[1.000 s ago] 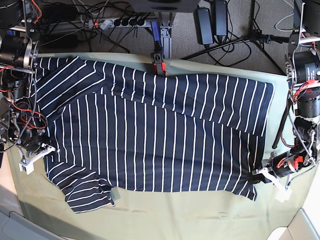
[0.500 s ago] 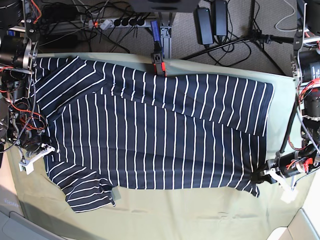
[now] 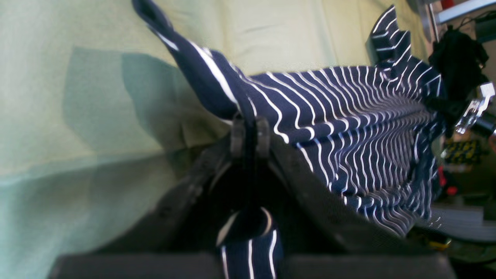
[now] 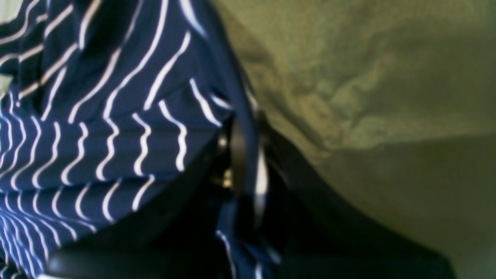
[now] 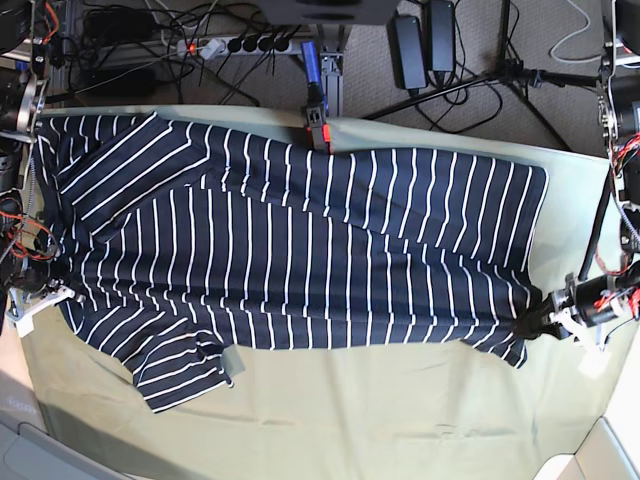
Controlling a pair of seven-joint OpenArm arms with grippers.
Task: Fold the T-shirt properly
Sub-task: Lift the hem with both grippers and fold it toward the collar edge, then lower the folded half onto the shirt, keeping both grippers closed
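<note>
I have each pincer, left [image 5: 545, 322] and right [image 5: 48, 293], clenched on the T-shirt [image 5: 300, 260], stretching it flat; next, fold evenly

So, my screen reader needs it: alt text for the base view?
Seen from above, a striped navy T-shirt lies across a pale green cloth, pinched by the right gripper and left gripper at opposite ends.

A robotics lab, tabletop [image 5: 400, 420] draped in pale green cloth, power strip [image 5: 235, 44] and tangled cables [image 5: 150, 30] on grey carpet behind, power bricks [image 5: 420, 45], exposed arm wiring [image 5: 25, 215].
</note>
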